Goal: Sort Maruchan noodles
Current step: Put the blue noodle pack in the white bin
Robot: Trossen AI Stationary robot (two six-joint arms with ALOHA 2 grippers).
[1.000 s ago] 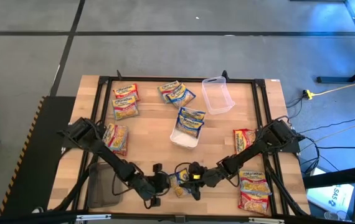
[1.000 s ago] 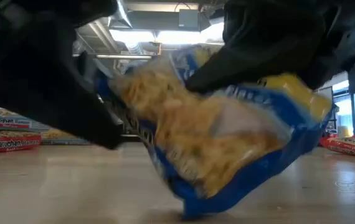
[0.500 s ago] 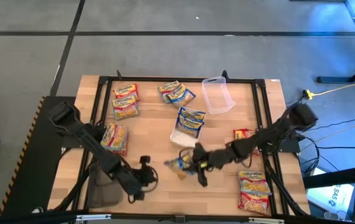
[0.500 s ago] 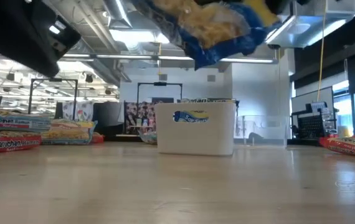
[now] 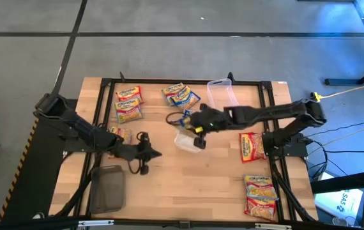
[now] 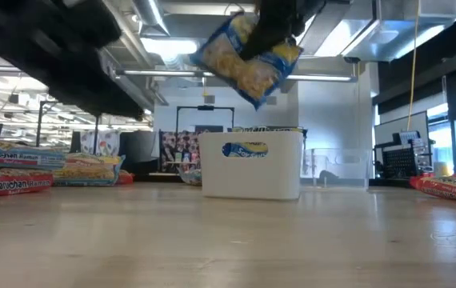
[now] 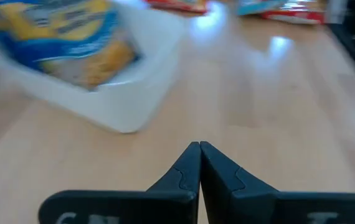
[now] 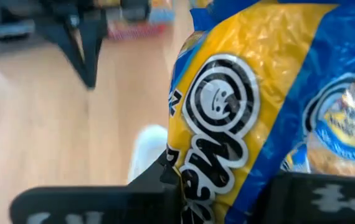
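Your right gripper (image 5: 198, 122) pinches a blue-bordered Maruchan packet (image 6: 248, 58) by one edge, above the white tray (image 6: 250, 166). It dangles tilted; released off-centre, it could catch the rim and slide out. Your left gripper (image 7: 200, 163) waits closed, empty.

Both arms are black, built of slim tubular links joined by bulkier rounded joint housings. The left gripper (image 7: 200, 163) ends in two matte black wedge-shaped fingers with straight inner edges, mounted on a flat black crossbar. The right gripper (image 8: 221, 186) shows the same black blocky finger mounts.
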